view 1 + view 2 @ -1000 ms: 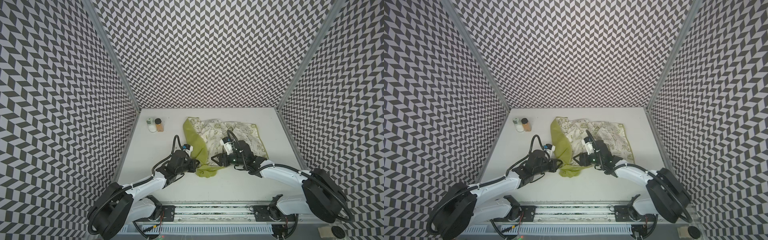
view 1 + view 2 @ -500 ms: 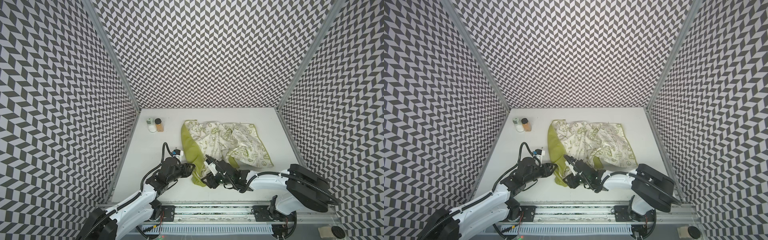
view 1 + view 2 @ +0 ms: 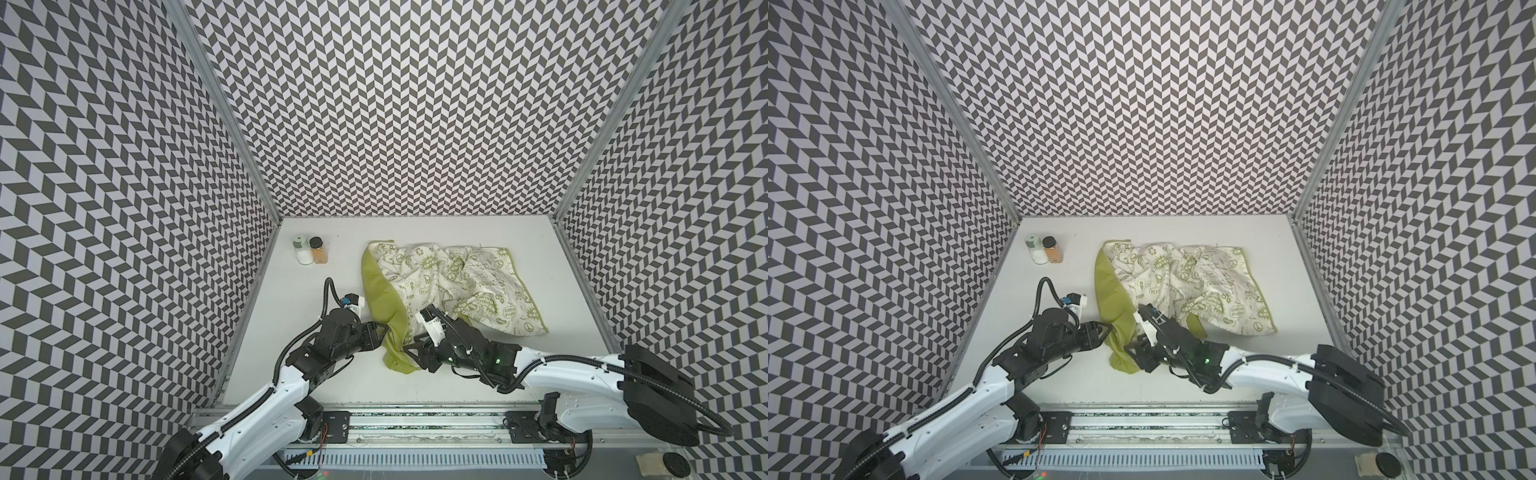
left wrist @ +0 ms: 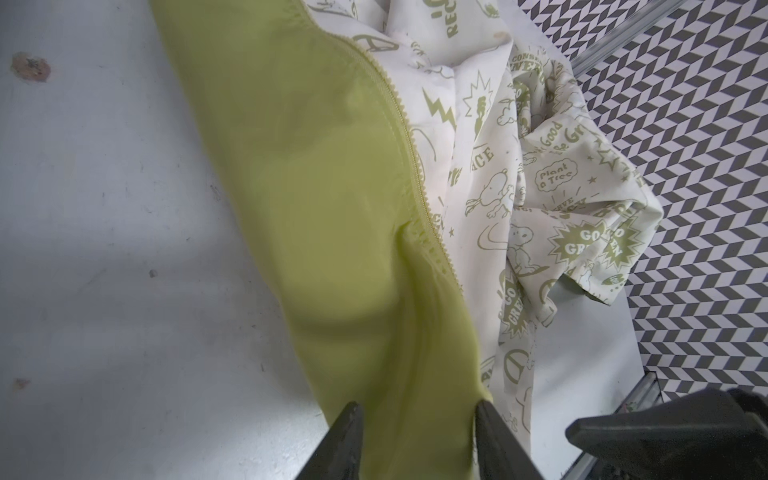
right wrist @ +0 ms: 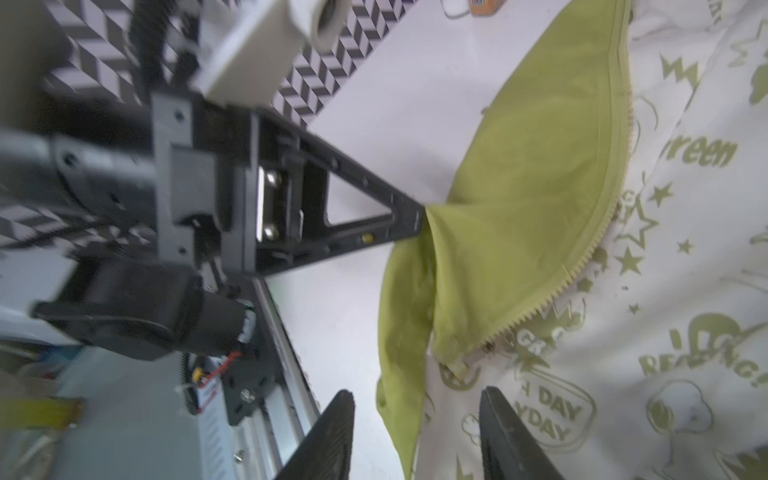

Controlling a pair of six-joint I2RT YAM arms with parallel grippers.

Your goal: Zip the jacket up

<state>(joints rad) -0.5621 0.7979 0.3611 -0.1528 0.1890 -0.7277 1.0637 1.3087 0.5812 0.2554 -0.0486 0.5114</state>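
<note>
Jacket between left gripper, right gripper

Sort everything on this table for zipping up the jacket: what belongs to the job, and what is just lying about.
Belongs to the job:
- jacket, with its zipper teeth
- left gripper and right gripper, both at its green edge

Just lying about:
- white jar
- black-lidded jar beside it

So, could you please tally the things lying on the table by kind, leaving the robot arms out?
Lime-green jacket: 1
Small jars: 2, the white jar and the orange jar
Total: 3
</note>
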